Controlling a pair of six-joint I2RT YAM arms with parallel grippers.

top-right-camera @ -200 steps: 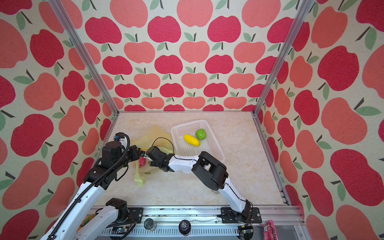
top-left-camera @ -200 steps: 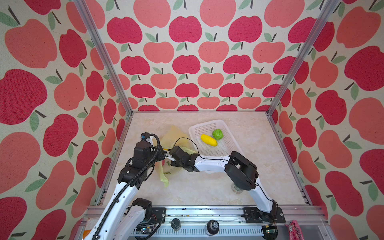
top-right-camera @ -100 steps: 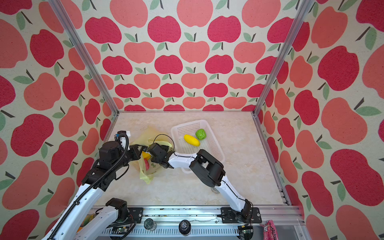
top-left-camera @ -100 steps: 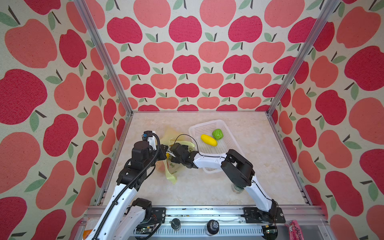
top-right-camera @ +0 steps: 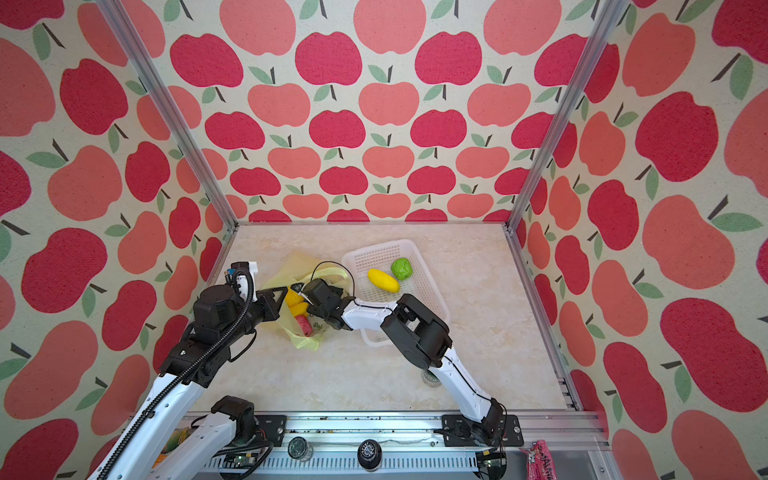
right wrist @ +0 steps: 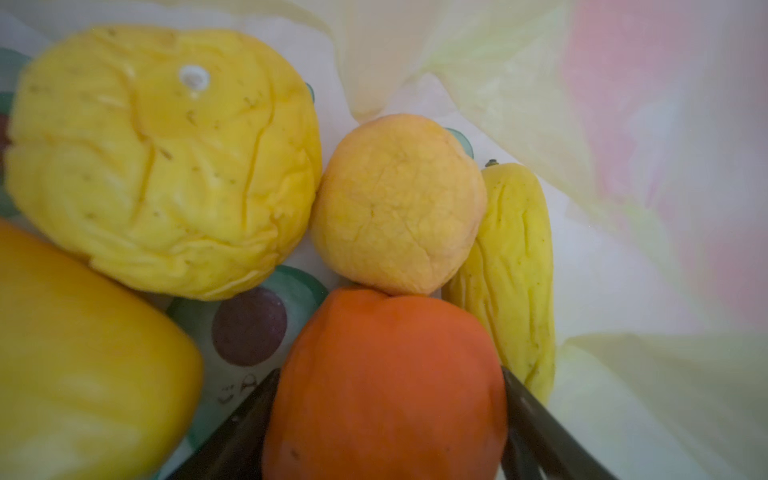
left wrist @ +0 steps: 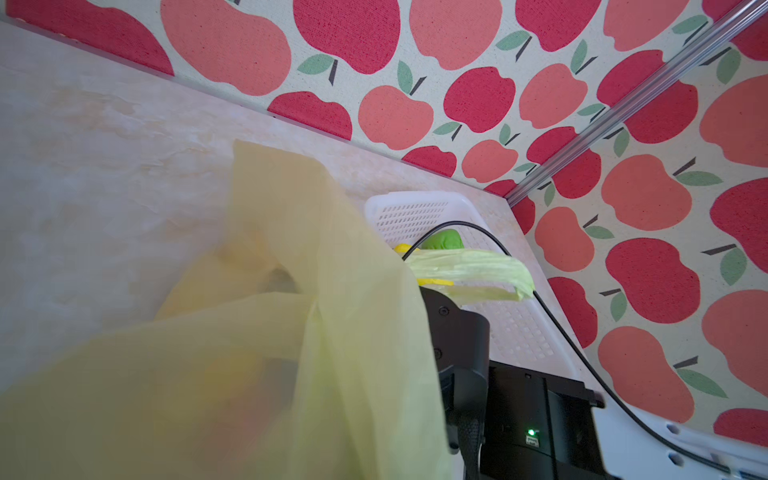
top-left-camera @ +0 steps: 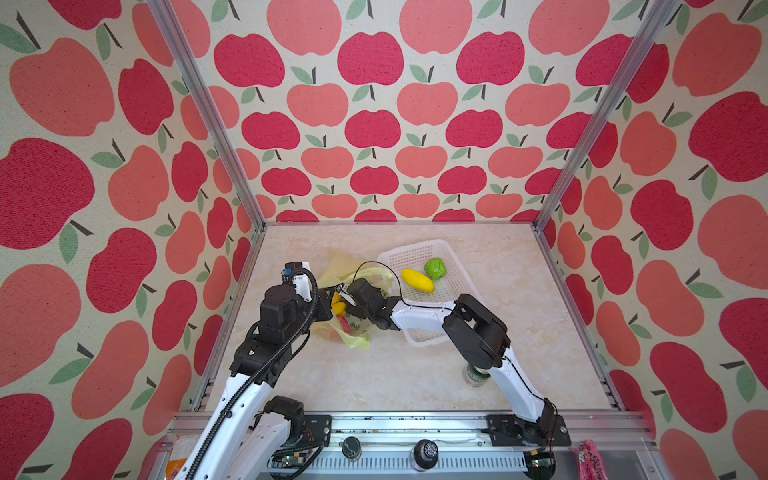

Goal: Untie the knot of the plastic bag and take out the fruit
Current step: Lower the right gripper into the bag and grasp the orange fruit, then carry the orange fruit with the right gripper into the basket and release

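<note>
The plastic bag (top-left-camera: 353,336) (top-right-camera: 305,340) lies open at the table's left, and its yellow film (left wrist: 291,332) covers my left jaws. My left gripper (top-left-camera: 328,297) is shut on its edge. The knot is out of view; a loose handle strip (left wrist: 469,266) stands behind the right gripper. My right gripper (top-left-camera: 343,295) (right wrist: 388,374) reaches inside the bag, its fingers (right wrist: 257,399) closing in on both sides of an orange fruit (right wrist: 382,332). Around it lie a large yellow fruit (right wrist: 162,162), a peach one (right wrist: 395,203) and a slim yellow one (right wrist: 515,270).
A white mesh basket (top-left-camera: 415,253) stands right of the bag, holding a yellow fruit (top-left-camera: 417,280) and a green fruit (top-left-camera: 435,268). A green can (top-left-camera: 473,376) stands near the front edge under my right arm. Apple-print walls close three sides.
My right gripper has pushed deeper into the bag and narrowed around the orange fruit. My left gripper has drawn the bag's edge slightly toward the back wall.
</note>
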